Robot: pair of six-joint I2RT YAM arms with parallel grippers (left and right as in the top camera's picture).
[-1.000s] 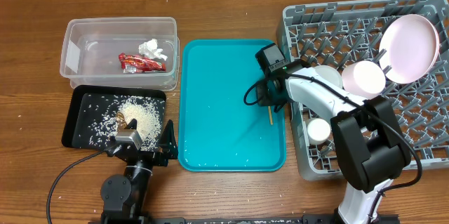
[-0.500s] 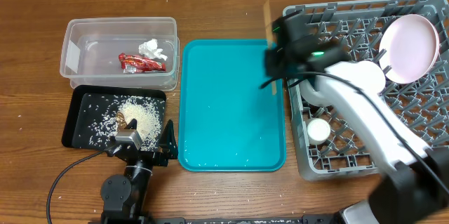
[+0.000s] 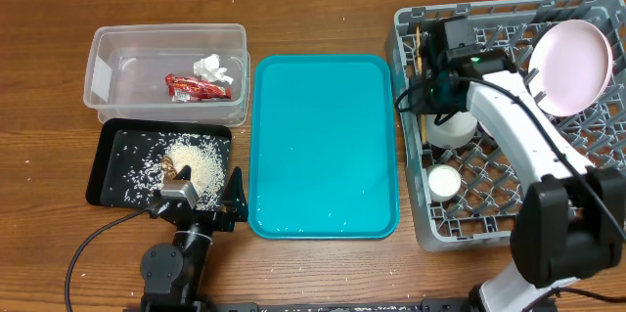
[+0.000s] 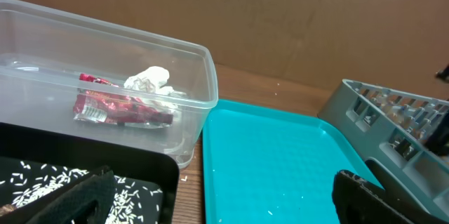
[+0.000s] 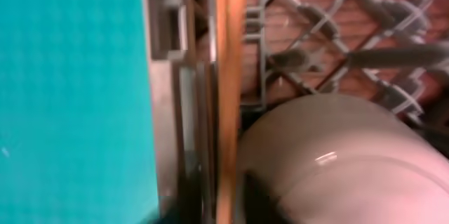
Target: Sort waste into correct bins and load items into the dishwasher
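Across the wooden table (image 3: 313, 19) the job seems to be nearing its end: waste (image 3: 191, 87) is lying in tub (image 3: 108, 48) and black tray (image 3: 108, 170), dishes (image 3: 572, 53) are sitting in the rack (image 3: 587, 204), the right gripper (image 3: 427, 53) is pinching the chopsticks (image 5: 228, 76) at its rim, the left gripper (image 4: 221, 189) waiting, fingers spread.

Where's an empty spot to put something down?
The flat teal plastic serving tray, between the clear plastic tub and the grey plastic dish rack, is bare; so is the wooden table strip behind it. Crowded: the rack's left side, where the right gripper holds thin wooden chopsticks by a white bowl, and the rice-covered black tray.
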